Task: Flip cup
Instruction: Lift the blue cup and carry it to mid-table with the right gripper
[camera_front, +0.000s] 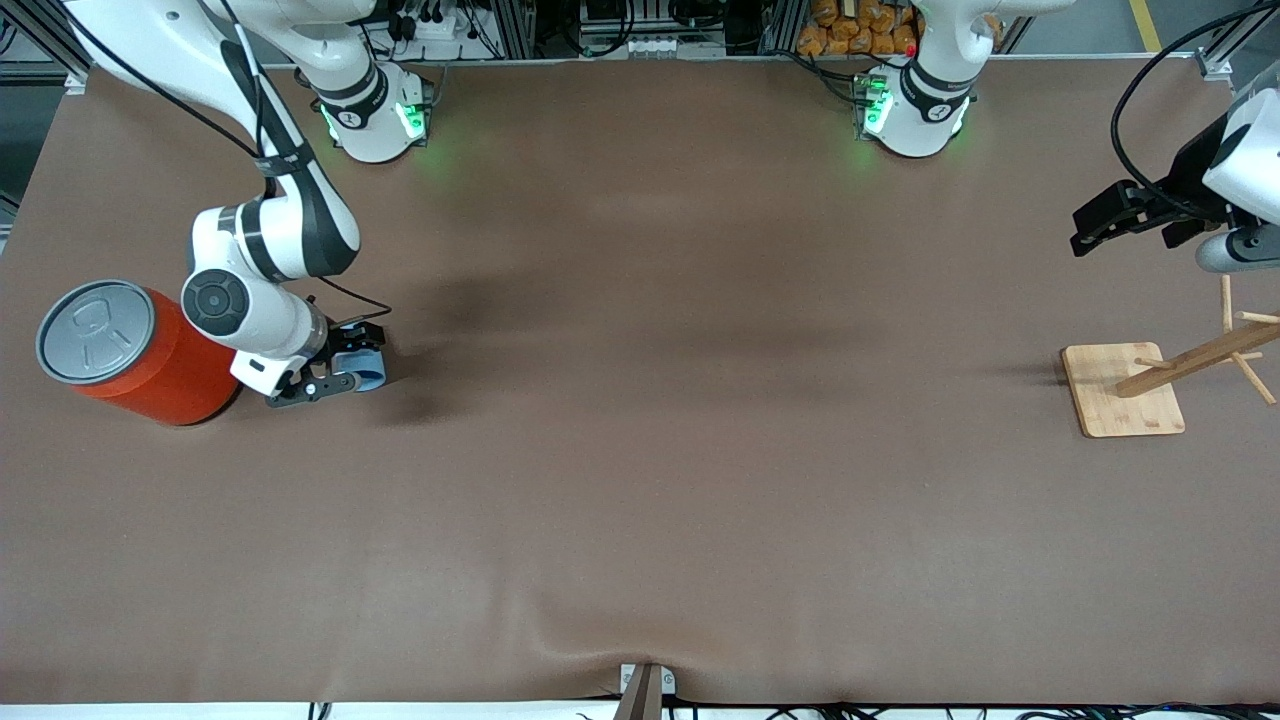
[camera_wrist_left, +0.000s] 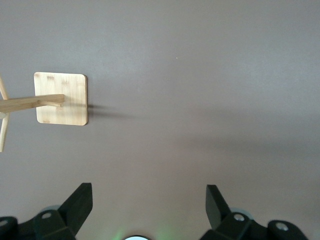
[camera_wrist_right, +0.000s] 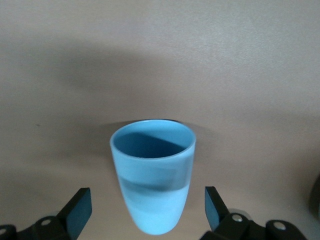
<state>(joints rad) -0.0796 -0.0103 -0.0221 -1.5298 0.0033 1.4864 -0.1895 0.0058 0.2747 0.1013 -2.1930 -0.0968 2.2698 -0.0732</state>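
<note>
The small light blue cup (camera_front: 371, 373) lies on its side on the brown table near the right arm's end, beside the orange can. In the right wrist view the cup (camera_wrist_right: 152, 170) sits between the two fingers with a gap on each side. My right gripper (camera_front: 347, 369) is low over the table, open above the cup and not touching it. My left gripper (camera_front: 1105, 222) is open and empty, up in the air over the left arm's end of the table. It also shows open in the left wrist view (camera_wrist_left: 148, 210).
A big orange can (camera_front: 130, 352) with a grey lid stands just beside the right arm's wrist. A wooden peg stand on a square base (camera_front: 1122, 390) stands at the left arm's end, also in the left wrist view (camera_wrist_left: 61, 98).
</note>
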